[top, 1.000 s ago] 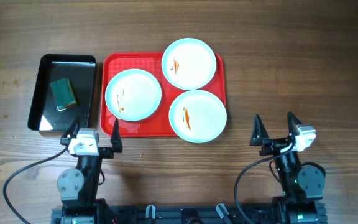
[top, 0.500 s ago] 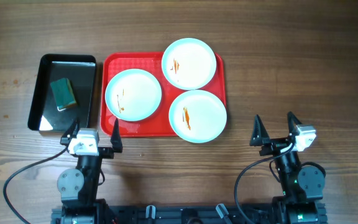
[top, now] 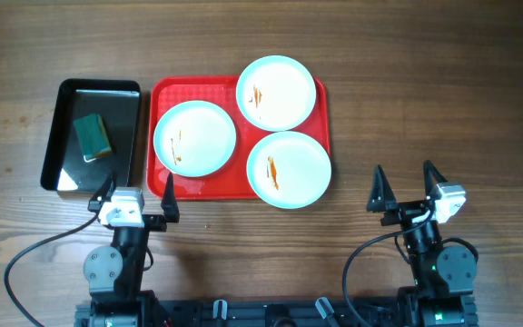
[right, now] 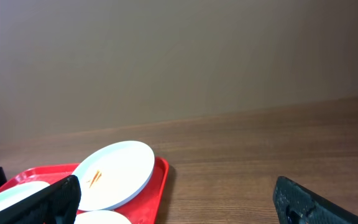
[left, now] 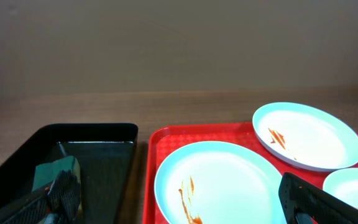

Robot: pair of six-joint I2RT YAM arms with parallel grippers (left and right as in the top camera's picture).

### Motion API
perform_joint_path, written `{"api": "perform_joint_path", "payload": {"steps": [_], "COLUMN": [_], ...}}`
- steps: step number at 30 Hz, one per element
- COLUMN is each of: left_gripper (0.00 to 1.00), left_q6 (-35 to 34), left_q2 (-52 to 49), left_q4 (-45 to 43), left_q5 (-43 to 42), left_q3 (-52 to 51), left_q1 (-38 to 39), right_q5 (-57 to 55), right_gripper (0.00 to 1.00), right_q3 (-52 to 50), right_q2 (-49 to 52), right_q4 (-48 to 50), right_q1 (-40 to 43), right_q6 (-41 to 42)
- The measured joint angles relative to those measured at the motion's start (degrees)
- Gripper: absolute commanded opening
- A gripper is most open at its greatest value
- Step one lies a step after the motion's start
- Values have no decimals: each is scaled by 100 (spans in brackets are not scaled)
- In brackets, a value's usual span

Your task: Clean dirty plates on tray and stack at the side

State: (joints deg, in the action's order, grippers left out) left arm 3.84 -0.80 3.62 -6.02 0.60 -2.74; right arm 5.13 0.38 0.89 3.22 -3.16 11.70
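Observation:
Three pale mint-white plates lie on the red tray: one at the left, one at the back right, one at the front right. Each carries an orange-brown sauce smear. My left gripper is open and empty just in front of the tray's left front corner. My right gripper is open and empty to the right of the tray. The left wrist view shows the left plate and back right plate on the tray. The right wrist view shows the back plate.
A narrow black tray stands left of the red tray and holds a green sponge; both show in the left wrist view, tray and sponge. Bare wooden table lies right of the red tray.
My right gripper has risen very slightly. The plates, trays and left arm have not moved.

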Motion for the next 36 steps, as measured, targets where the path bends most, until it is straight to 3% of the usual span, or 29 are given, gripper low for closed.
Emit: {"api": "perform_joint_path", "payload": {"steps": [10,16,25,30,36], "left_gripper": [100,100,100,100,100], "left_q6": [-391,-415,-417,-417,-568], "left_q2": [0,0,-151,-1008,-3167], "left_q4": [70,96,855,1541,3051], "left_q5": [-2,0,17,17,20], "left_q3": [387,734,1499,2538,4671], "left_q1": [0,0,0,0,0], "right_q5": [46,129,422,820,1274], "right_gripper": [100,100,100,100,100], "right_q3": [487,881,2039,3093,4717], "right_q2": [356,769,2199,3484,4942], "right_q4": [57,66,149,-101,-1687], "right_q1": [0,0,0,0,0], "right_q6": [-50,-503,-772,-802,-817]}}
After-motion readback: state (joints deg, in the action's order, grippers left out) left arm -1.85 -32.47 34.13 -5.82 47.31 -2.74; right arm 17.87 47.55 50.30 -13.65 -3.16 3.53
